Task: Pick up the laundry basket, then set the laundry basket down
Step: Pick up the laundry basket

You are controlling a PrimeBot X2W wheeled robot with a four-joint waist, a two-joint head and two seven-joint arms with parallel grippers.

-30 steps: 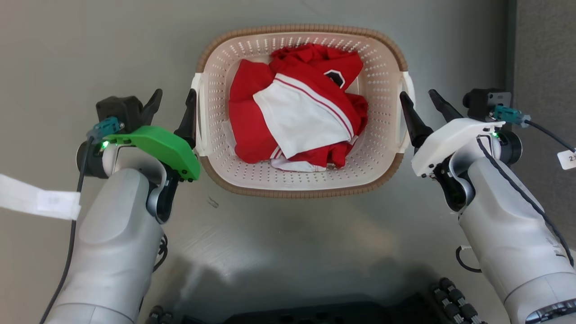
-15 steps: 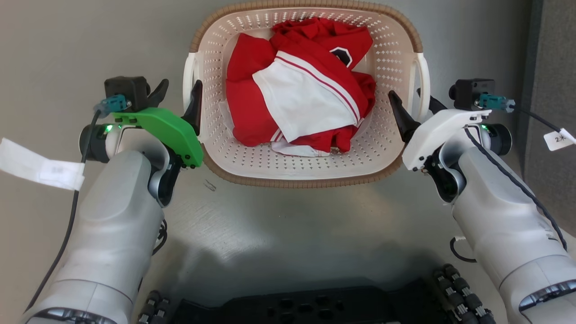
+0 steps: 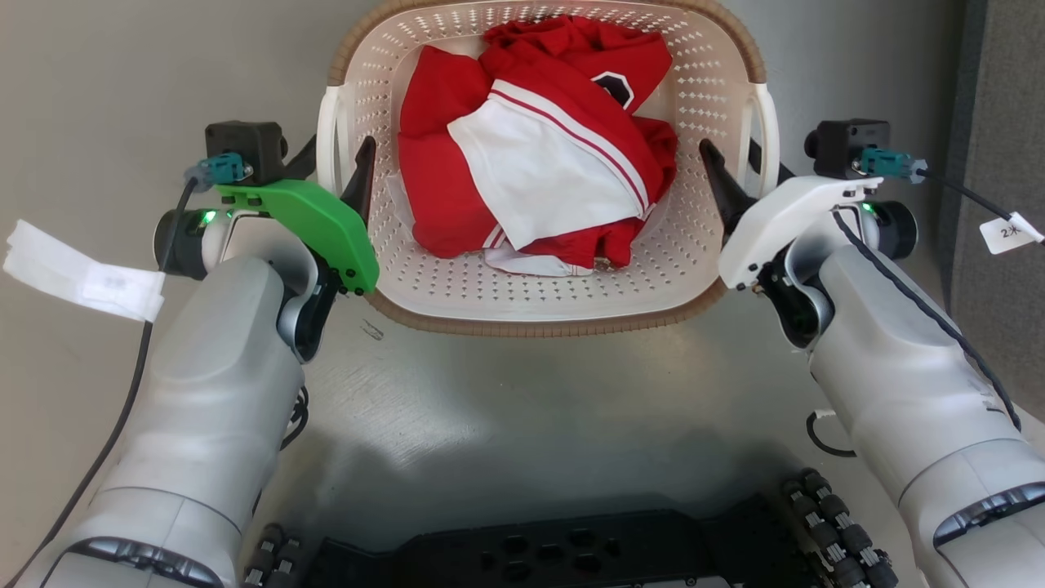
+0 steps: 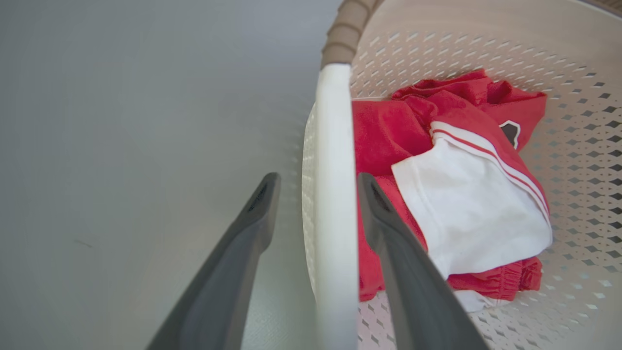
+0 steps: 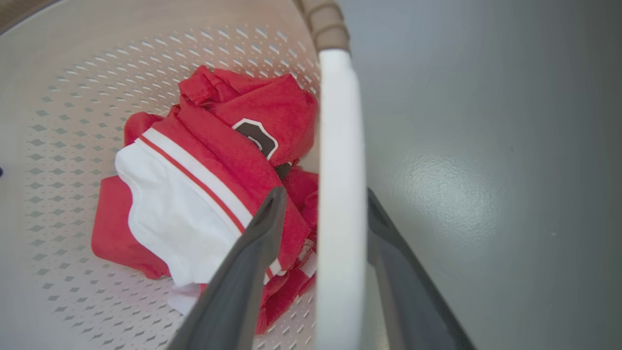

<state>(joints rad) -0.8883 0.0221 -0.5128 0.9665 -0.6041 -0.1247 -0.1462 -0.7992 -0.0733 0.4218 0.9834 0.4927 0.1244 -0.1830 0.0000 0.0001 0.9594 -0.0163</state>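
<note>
The laundry basket (image 3: 539, 327) is cream and perforated, with a brown rim, and sits on the grey surface straight ahead. Crumpled red and white clothing (image 3: 539, 155) lies inside it. My left gripper (image 3: 336, 155) is open astride the white left handle (image 3: 328, 131), one finger inside the basket and one outside. In the left wrist view the left gripper (image 4: 318, 180) has that handle (image 4: 333, 146) running between its fingers. My right gripper (image 3: 735, 155) is open astride the right handle (image 3: 767, 122) in the same way. The right wrist view shows the right gripper (image 5: 325, 194) around its handle (image 5: 340, 121).
A darker grey panel (image 3: 1004, 122) runs along the right edge. My black base (image 3: 571, 555) shows at the bottom. A white paper tag (image 3: 82, 273) hangs from the left arm's cable, and a small label (image 3: 1008, 233) from the right one.
Both grippers have moved down until their fingers straddle the basket's handles. The basket fills more of the head view, which has shifted.
</note>
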